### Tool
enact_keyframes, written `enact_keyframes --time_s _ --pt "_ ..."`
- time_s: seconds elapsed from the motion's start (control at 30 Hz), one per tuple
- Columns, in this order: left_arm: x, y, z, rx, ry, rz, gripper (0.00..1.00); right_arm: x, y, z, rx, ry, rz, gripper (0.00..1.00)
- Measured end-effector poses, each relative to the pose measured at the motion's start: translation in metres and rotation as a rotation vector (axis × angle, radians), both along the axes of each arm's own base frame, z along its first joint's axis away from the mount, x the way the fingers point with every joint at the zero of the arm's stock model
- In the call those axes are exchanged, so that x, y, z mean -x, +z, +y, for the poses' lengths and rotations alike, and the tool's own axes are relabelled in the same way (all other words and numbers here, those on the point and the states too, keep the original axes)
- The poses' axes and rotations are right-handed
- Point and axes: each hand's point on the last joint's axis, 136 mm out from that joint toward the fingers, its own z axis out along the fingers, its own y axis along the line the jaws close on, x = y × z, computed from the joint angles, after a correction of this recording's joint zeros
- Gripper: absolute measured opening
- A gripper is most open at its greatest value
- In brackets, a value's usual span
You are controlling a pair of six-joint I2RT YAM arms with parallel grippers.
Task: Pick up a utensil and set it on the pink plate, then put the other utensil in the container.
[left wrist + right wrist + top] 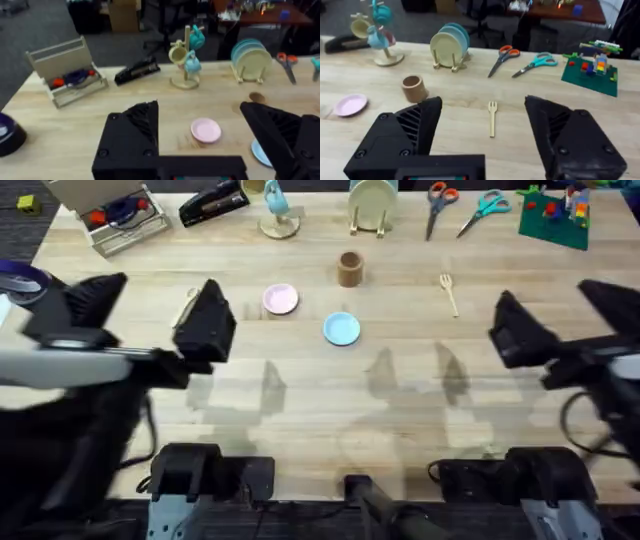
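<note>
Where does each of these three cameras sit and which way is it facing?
Overhead: above the arm bases, looking down and forward over the wooden table; both arms show.
Left wrist: on the left arm, facing the small round pink plate; open left gripper below.
Right wrist: on the right arm, facing the pale wooden fork and brown cylindrical cup; open right gripper below.
All three views share the pink plate.

Bare wood lies all around the fork (pixel 492 118), nothing crowding it. The container (pixel 349 269) stands apart from the pink plate (pixel 280 299) and blue plate (pixel 341 329), with gaps between all 3.
</note>
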Motion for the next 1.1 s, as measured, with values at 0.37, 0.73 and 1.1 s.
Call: enact_keyframes --time_s 0.37,0.73,1.1 --pt "0.019 0.077 0.007 -0.009 0.037 0.266 0.992 0.022 0.082 0.0 0.037 0.011 0.167 0.994" --pt "-0.008 0.078 0.024 -0.087 0.115 0.623 0.993 -0.001 0.096 -0.001 0.081 0.026 0.482 0.994" --pt "-0.047 0.034 0.024 -0.127 0.093 0.959 0.992 -0.029 0.075 -0.001 0.106 0.054 0.751 0.994"
